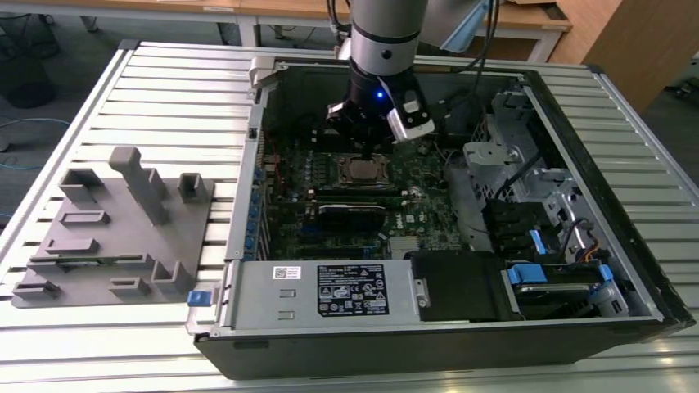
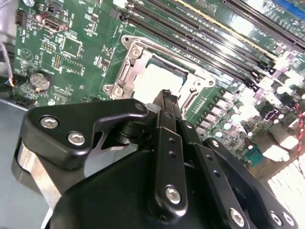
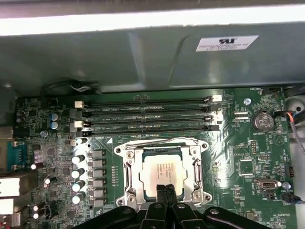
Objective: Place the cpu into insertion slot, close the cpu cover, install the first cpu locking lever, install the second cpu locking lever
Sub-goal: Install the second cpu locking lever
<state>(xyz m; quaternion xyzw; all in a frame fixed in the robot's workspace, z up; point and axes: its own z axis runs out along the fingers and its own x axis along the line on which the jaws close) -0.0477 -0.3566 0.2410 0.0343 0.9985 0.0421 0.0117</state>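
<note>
The cpu (image 3: 164,169) lies flat in the insertion slot (image 3: 119,151) on the green motherboard, its dull silver top showing. The cpu cover (image 3: 195,164), a silvery frame, lies down around it, and the chip shows through its window. My gripper (image 3: 166,190) is shut with nothing between its fingertips. The tips hang right over the chip's edge on the side away from the memory slots. In the second wrist view the gripper (image 2: 167,95) overlaps the cpu (image 2: 152,78). In the exterior view the gripper (image 1: 366,154) stands inside the open case, just above the cpu (image 1: 361,170).
Long black memory slots (image 3: 147,119) run beside the socket. The case wall (image 3: 143,57) rises behind them. A silvery power supply (image 1: 327,291) and drive bays (image 1: 525,205) crowd the case. A grey fixture (image 1: 110,229) sits on the slatted table at the exterior view's left.
</note>
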